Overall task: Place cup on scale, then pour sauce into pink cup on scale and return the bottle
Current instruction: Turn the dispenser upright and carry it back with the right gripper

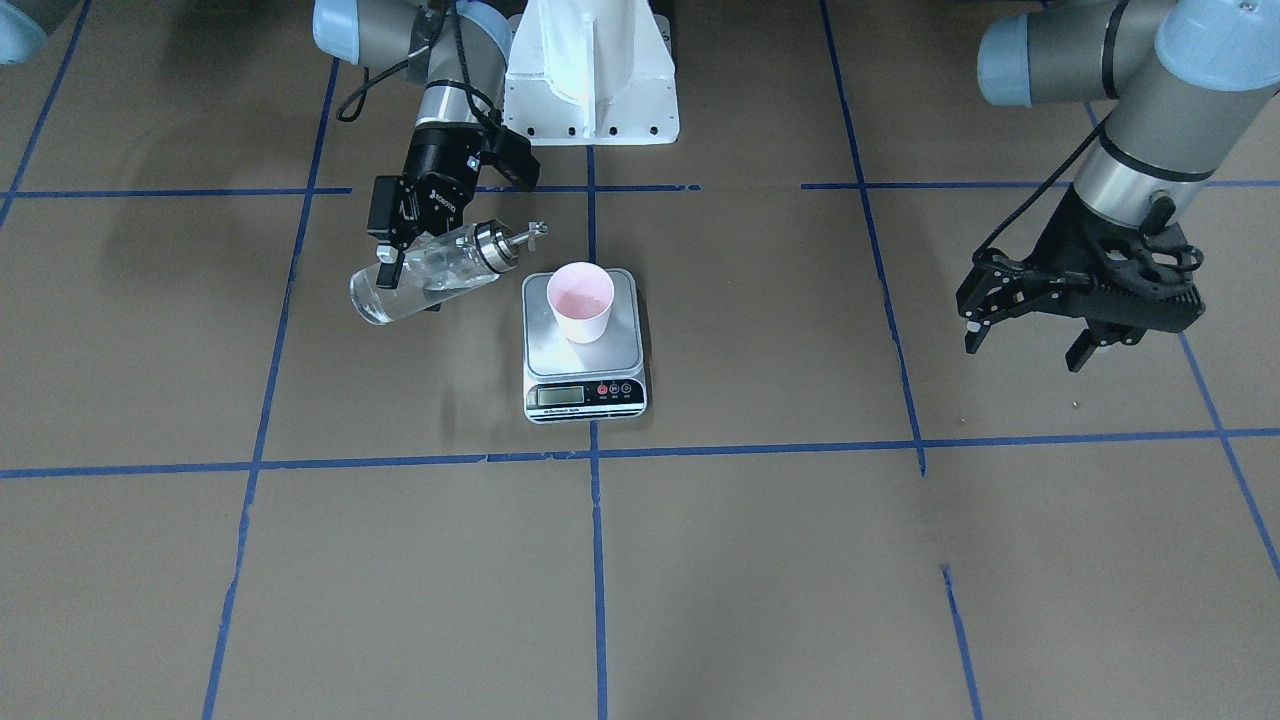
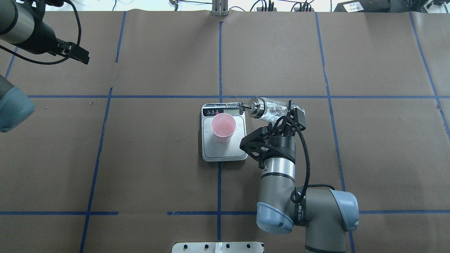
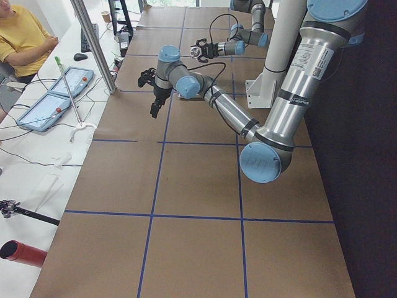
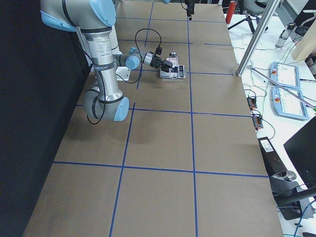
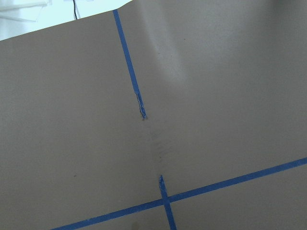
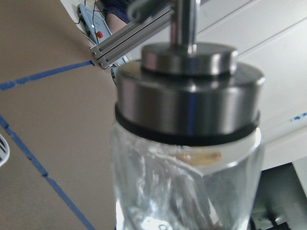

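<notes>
My right gripper (image 1: 408, 272) clamps the tilted bottle (image 1: 462, 258), its pourer near the cup (image 1: 580, 300) standing on the scale (image 1: 620, 350). The sauce (image 1: 385, 300) probably pools at the bottle's base, but glare hides the level. The left gripper (image 1: 1022, 338) hangs spread and empty, far left over open bench (image 1: 800, 580).

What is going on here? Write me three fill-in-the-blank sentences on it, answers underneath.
1. The pink cup stands on the ____.
2. The right claw grips the tilted ____, its spout pointing toward the cup.
3. The left claw holds nothing; its fingers stand ____.

Missing words: scale; bottle; open.
</notes>
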You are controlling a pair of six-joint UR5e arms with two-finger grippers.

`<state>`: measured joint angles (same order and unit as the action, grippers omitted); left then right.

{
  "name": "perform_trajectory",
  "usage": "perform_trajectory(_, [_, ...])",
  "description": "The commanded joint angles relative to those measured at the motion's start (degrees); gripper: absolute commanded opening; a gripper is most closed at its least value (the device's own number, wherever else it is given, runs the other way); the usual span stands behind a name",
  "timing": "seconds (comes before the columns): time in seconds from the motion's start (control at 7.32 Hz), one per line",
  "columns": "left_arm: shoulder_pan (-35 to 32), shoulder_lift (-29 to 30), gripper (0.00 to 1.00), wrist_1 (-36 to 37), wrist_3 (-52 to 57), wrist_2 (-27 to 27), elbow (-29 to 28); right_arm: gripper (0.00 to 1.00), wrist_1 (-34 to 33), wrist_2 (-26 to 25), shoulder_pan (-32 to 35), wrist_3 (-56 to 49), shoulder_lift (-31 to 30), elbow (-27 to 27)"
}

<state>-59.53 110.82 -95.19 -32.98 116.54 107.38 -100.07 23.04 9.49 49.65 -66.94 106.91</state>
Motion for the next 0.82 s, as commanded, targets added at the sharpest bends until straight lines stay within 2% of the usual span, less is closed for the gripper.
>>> perform_trajectory(0.0, [0.0, 0.0, 0.99, 0.0, -0.1, 0.0, 0.0, 0.00, 11.2, 2.8, -0.3, 6.8, -1.7, -0.3])
perform_trajectory(0.14, [-0.1, 0.1, 0.99, 0.0, -0.1, 0.0, 0.1, 0.00, 15.0, 5.4, -0.1, 9.2, -4.4, 0.5])
perform_trajectory(0.68, [-0.1, 0.1, 0.99, 0.0, -0.2, 0.0, 0.2, 0.00, 42.4, 8.3, 0.5, 23.3, -14.8, 0.1])
